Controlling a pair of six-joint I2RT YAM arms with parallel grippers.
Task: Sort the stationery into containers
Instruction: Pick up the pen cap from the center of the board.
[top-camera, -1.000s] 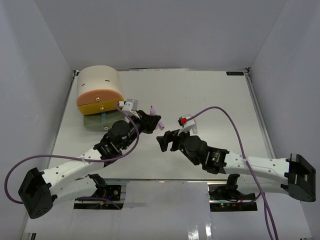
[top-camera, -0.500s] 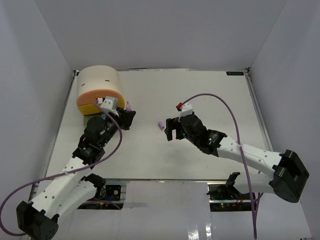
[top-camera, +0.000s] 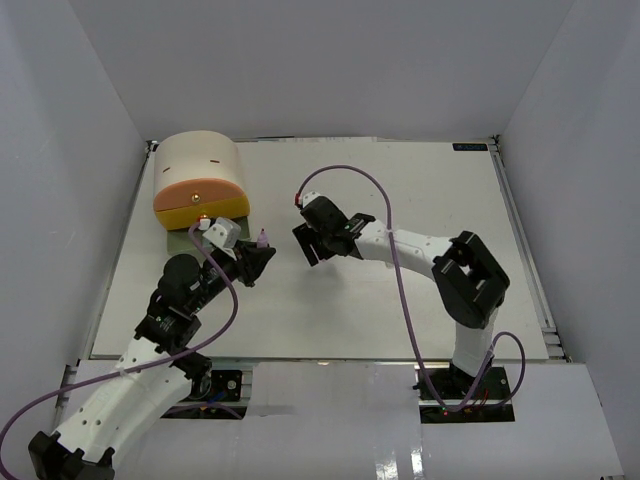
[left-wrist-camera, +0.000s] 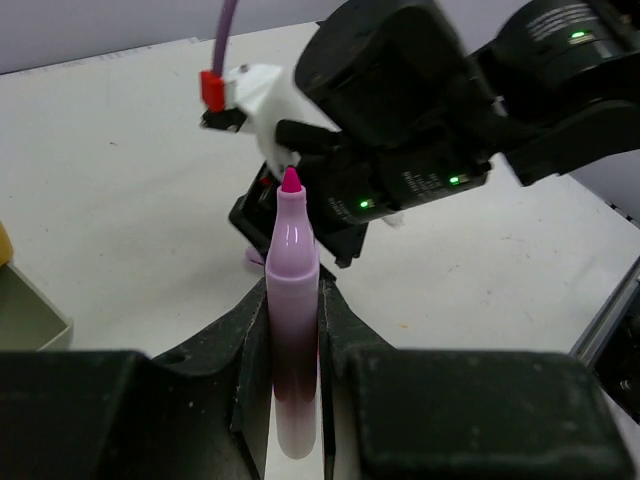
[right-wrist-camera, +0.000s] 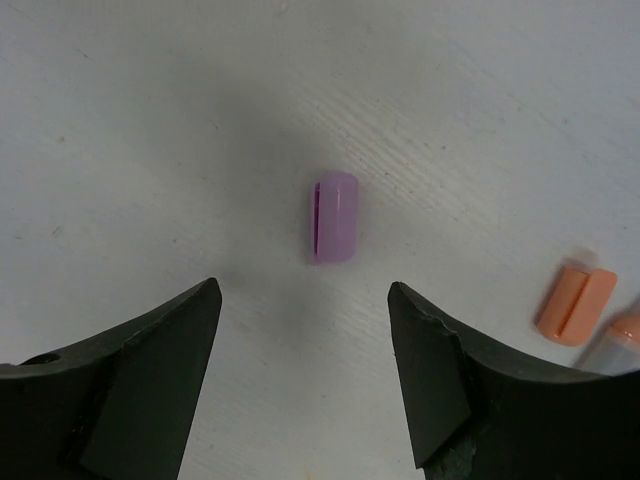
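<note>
My left gripper (top-camera: 260, 259) is shut on a purple marker (left-wrist-camera: 291, 300) with a pink tip, held upright above the table in front of the cabinet; the marker also shows from above (top-camera: 263, 239). The beige cabinet (top-camera: 196, 157) stands at the far left with its peach-orange drawer front (top-camera: 200, 194) and yellow drawer front (top-camera: 222, 210). My right gripper (right-wrist-camera: 305, 300) is open, just above the table, with a short purple block (right-wrist-camera: 335, 216) lying just ahead of its jaws. From above, the right gripper (top-camera: 310, 246) hides that block.
An orange block (right-wrist-camera: 575, 304) and the end of a pale orange pen (right-wrist-camera: 620, 343) lie at the right of the right wrist view. A corner of an open grey-green drawer (left-wrist-camera: 28, 312) shows at the left of the left wrist view. The two grippers are close together.
The left arm has drawn back toward the cabinet side with the marker. The right arm has swung left and stretched out, so its open gripper now sits over the purple block.
</note>
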